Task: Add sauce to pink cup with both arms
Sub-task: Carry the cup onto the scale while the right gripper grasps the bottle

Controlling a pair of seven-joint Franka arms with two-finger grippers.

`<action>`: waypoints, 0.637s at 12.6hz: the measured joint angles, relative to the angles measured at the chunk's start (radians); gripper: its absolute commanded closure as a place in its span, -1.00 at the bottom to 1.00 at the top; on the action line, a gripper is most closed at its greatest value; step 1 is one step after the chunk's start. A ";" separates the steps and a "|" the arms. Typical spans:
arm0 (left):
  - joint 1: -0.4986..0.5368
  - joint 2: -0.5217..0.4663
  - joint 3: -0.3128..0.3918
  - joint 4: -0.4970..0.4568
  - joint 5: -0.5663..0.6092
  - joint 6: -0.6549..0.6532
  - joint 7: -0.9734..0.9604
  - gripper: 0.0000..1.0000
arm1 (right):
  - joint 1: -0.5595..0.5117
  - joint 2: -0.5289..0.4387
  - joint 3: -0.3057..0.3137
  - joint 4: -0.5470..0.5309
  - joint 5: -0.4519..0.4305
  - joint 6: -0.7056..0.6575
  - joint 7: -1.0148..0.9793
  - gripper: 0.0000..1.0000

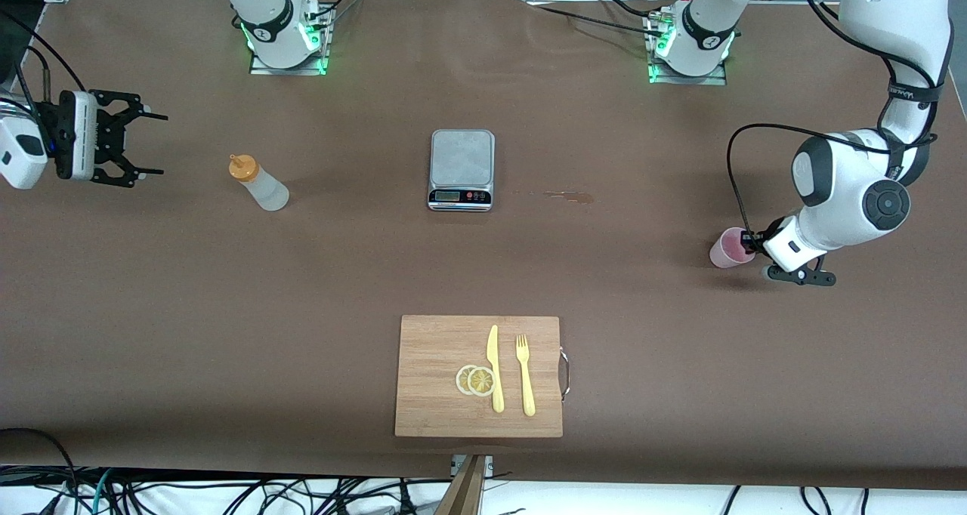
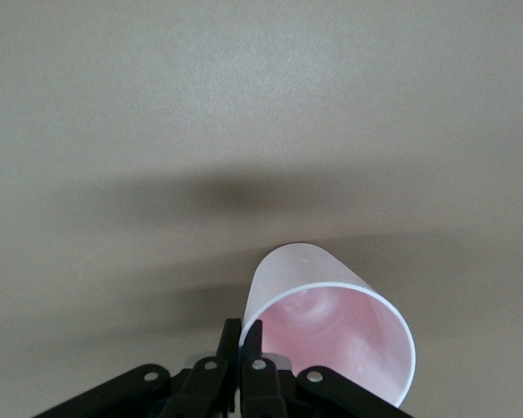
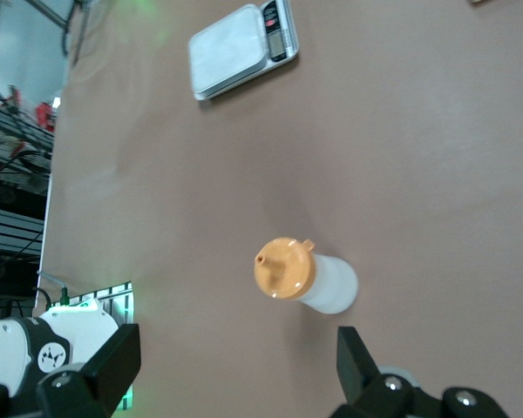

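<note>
Nearest the front camera lies a wooden cutting board (image 1: 438,409) on the brown table (image 1: 302,288). On it rest a yellow plastic knife (image 1: 495,368) and a yellow plastic fork (image 1: 525,375) side by side, with two lemon slices (image 1: 476,380) overlapping each other and touching the knife. Farther from the camera, near the table's middle, sits a small kitchen scale (image 1: 462,169) with its display facing the camera (a faint brownish stain (image 1: 570,195) marks the table beside it, toward the left arm's end).

Toward the right arm's end of the table stands the sauce bottle (image 1: 259,183), whitish with an orange cap (image 3: 284,267), upright and free of any grip. The right end effector (image 1: 143,143) hangs near that end of the table, beside the bottle but well apart from it, its fingers (image 3: 359,359) spread wide with nothing between them.

Toward the left arm's end is the pink cup (image 1: 730,247), which looks tilted, its open mouth turned toward the left arm's wrist. The left end effector (image 2: 241,341) is low at the cup, its fingers (image 2: 251,338) pressed together on the cup's rim, pinching the wall. Inside, the cup shows only its pale pink bottom.
</note>
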 measured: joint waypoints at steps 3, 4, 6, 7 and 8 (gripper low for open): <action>-0.035 -0.007 -0.002 0.045 -0.004 -0.038 -0.001 1.00 | -0.014 0.061 -0.030 -0.058 0.014 0.026 -0.182 -1.00; -0.061 -0.017 -0.004 0.074 -0.011 -0.083 -0.004 1.00 | -0.015 0.087 -0.044 -0.077 0.046 0.060 -0.281 -1.00; -0.146 -0.053 -0.007 0.131 -0.023 -0.199 -0.054 1.00 | -0.020 0.135 -0.080 -0.131 0.146 0.118 -0.505 -1.00; -0.199 -0.074 -0.008 0.147 -0.024 -0.237 -0.118 1.00 | -0.025 0.164 -0.093 -0.147 0.193 0.128 -0.597 -1.00; -0.260 -0.096 -0.012 0.154 -0.024 -0.257 -0.202 1.00 | -0.027 0.195 -0.104 -0.153 0.240 0.133 -0.684 -1.00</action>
